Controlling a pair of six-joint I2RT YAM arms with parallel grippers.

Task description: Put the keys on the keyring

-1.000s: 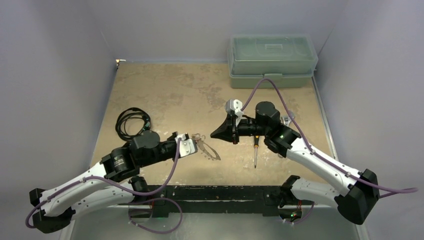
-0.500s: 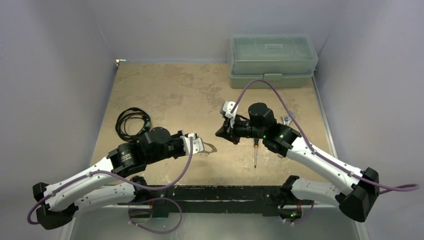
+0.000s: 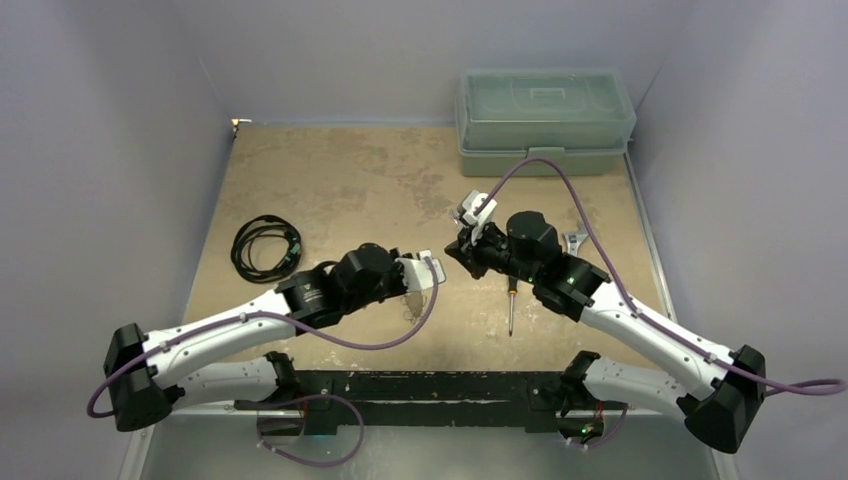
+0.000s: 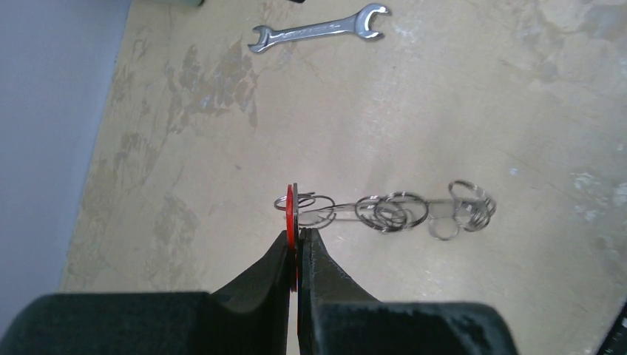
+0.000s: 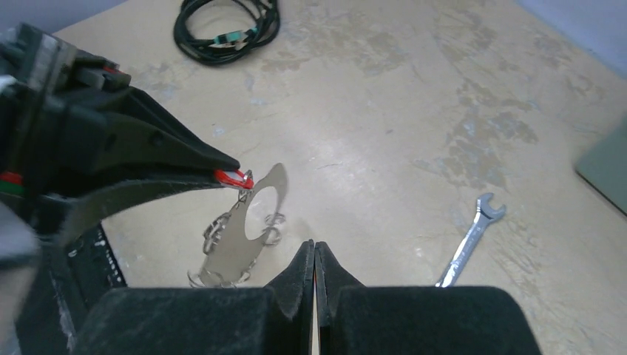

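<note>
Here we see the left gripper pinching the red tag, keys already strung on the hanging keyring; the right gripper, closed, shows no key.

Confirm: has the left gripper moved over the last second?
Yes. The left gripper, shut on the keys, has shifted right, away from the coiled black cable and toward the screwdriver.

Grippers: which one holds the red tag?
The left gripper: it pinches the red tag. The right gripper is shut, apart from it.
</note>
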